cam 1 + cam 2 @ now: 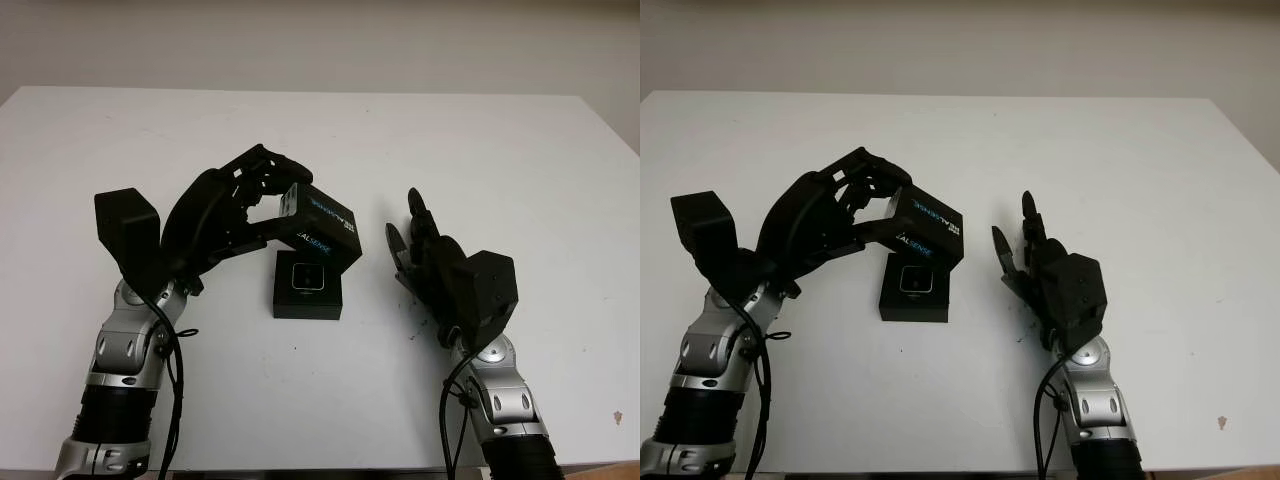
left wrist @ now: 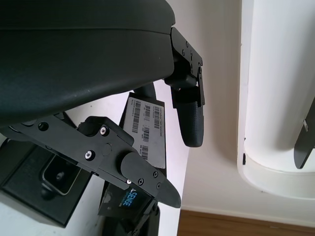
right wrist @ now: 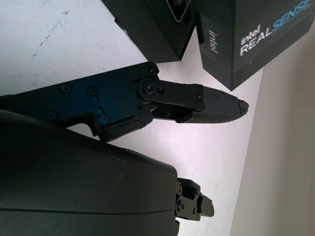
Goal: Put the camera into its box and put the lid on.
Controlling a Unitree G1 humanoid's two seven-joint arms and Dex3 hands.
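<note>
Left hand (image 1: 245, 205) clamps tilted lid (image 1: 322, 228) above box (image 1: 308, 285), camera (image 1: 306, 277) inside | right hand (image 1: 425, 250) open, right of box | risk: tilted lid catches rim, jams

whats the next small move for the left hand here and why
Probably level the lid and lower it onto the box. The left hand holds it tilted above the box's far edge, the camera already sits inside, and the right hand is open beside the box.
</note>
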